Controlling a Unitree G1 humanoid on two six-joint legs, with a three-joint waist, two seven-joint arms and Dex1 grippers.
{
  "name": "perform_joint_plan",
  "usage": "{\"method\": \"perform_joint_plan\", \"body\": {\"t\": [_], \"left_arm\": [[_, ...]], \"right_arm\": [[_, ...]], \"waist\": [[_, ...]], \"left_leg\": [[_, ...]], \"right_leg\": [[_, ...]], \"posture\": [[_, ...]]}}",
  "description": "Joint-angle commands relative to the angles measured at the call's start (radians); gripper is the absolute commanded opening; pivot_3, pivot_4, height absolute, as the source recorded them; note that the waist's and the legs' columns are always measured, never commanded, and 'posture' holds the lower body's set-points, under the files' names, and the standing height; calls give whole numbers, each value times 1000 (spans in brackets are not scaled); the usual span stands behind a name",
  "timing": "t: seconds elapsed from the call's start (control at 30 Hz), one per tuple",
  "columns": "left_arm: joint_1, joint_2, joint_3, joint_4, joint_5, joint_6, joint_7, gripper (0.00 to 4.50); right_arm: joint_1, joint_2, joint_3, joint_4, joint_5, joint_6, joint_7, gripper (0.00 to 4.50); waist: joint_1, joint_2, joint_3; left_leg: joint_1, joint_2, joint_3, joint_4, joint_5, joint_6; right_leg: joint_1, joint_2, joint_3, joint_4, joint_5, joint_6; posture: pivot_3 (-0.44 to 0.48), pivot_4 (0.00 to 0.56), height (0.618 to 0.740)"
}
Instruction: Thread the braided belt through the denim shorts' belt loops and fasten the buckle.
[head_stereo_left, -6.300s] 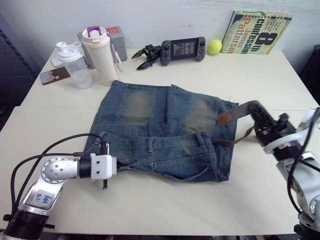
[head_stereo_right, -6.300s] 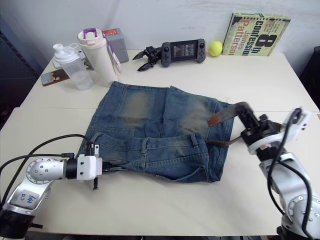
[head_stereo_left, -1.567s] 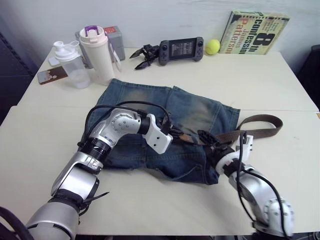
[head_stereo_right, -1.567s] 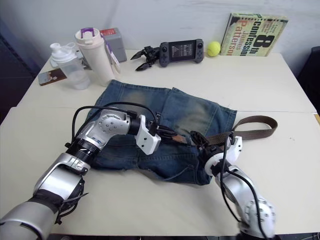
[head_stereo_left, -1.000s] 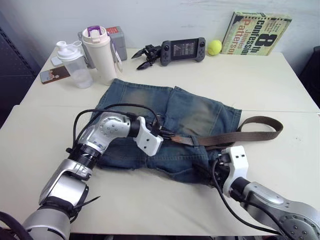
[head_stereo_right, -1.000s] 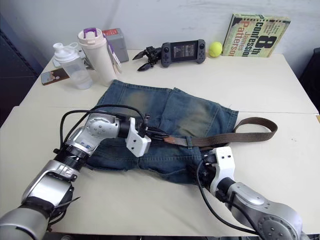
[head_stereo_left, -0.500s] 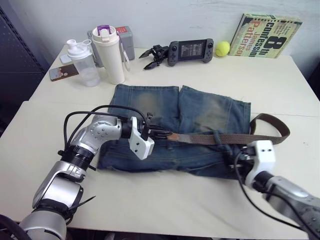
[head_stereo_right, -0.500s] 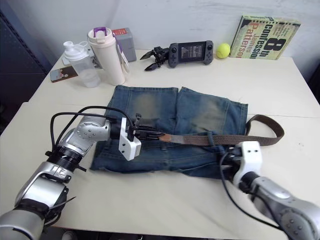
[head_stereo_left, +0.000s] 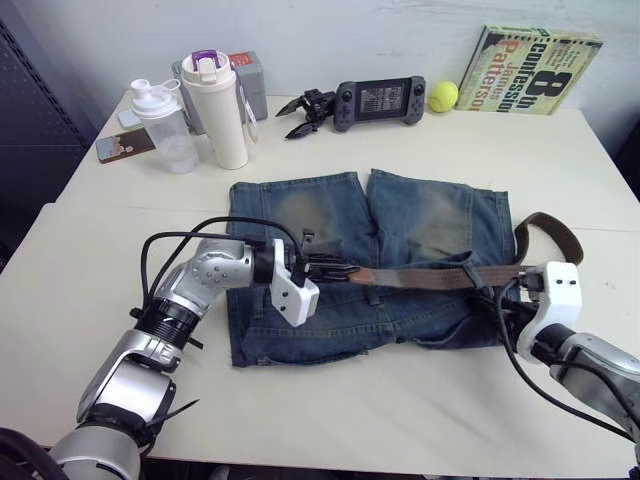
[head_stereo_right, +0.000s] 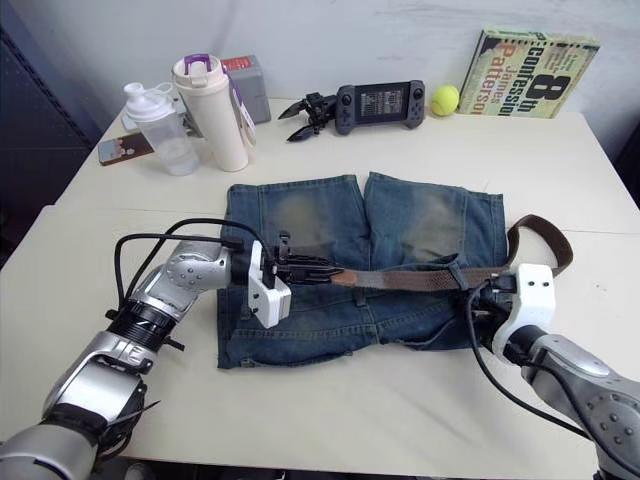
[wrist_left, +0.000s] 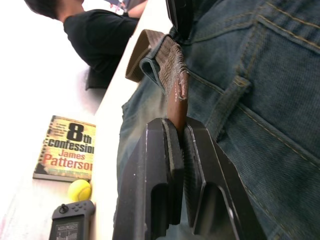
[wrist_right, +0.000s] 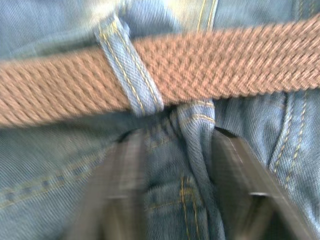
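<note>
The denim shorts (head_stereo_left: 420, 215) lie flat in the middle of the table. The braided belt (head_stereo_left: 420, 275) runs across their waistband and passes under a belt loop (wrist_right: 132, 75). Its far end curls back past the shorts' right edge (head_stereo_left: 545, 225). My left gripper (head_stereo_left: 335, 268) is shut on the belt's tan tip (wrist_left: 176, 95) over the left half of the waistband. My right gripper (head_stereo_left: 505, 292) is at the shorts' right edge, just below the belt. It is open, and a fold of denim lies between its fingers (wrist_right: 240, 170). The buckle is hidden.
At the table's back stand a white bottle (head_stereo_left: 222, 110), a clear shaker (head_stereo_left: 160, 125), a phone (head_stereo_left: 125, 145), a game controller (head_stereo_left: 378, 100), a tennis ball (head_stereo_left: 444, 95) and a book (head_stereo_left: 540, 58). A person in black (wrist_left: 100, 35) is beyond the table.
My right gripper has moved down from holding the belt near the shorts' right edge to the waistband's right end and has opened. The left gripper now holds the belt tip. The camera has shifted.
</note>
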Motion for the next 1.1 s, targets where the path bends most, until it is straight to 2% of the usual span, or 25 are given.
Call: {"method": "perform_joint_plan", "body": {"t": [0.03,0.07,0.17,0.3,0.4,0.5,0.57,0.7,1.0,1.1], "left_arm": [[5,1,27,-37,11,-20,40,0],[6,2,30,-39,15,-23,49,0],[12,4,42,-48,24,-31,79,0],[20,10,51,-61,42,-37,105,0],[24,10,57,-67,49,-39,124,0],[27,12,57,-77,54,-40,133,0],[28,13,56,-81,60,-45,139,0],[35,18,55,-98,57,-45,143,0],[28,26,53,-92,62,-46,144,0],[24,26,53,-86,68,-47,146,0]], "right_arm": [[21,-87,-128,-67,229,-1,22,4231],[47,-116,-157,-73,304,1,39,4428],[106,-174,-179,-114,596,-72,52,4428],[90,-26,110,-260,631,-327,-23,4428],[87,146,336,-321,631,-497,-215,4428],[65,281,464,-320,631,-594,-380,4428],[25,393,484,-298,631,-667,-468,4428],[-37,505,456,-233,631,-716,-553,4428],[-74,524,398,-188,631,-689,-575,4428],[-70,518,388,-189,631,-679,-571,3729]], "waist": [[0,0,0],[0,0,0],[0,0,0],[-7,-1,0],[-13,0,0],[-21,0,0],[-26,0,0],[-27,0,0],[-27,0,0],[-27,0,0]], "left_leg": [[0,0,0,0,0,0],[0,0,0,0,0,0],[0,0,0,0,0,0],[0,2,-2,1,0,0],[0,4,-4,1,0,0],[-1,4,-4,2,0,0],[-1,3,-4,2,0,0],[-1,3,-4,3,0,0],[0,3,-4,1,0,0],[0,3,-4,1,0,0]], "right_leg": [[0,0,0,0,0,0],[0,0,0,0,0,0],[1,1,0,-2,0,0],[3,4,0,-2,0,1],[2,5,-1,-1,0,1],[2,4,-2,-1,0,1],[2,2,-2,0,0,1],[2,1,-3,1,0,1],[1,1,-4,3,0,0],[1,1,-4,3,0,0]], "posture": [[0,150,739],[0,150,739],[0,150,739],[0,150,739],[0,150,739],[0,150,739],[0,150,739],[0,150,739],[0,150,739],[0,150,739]]}}
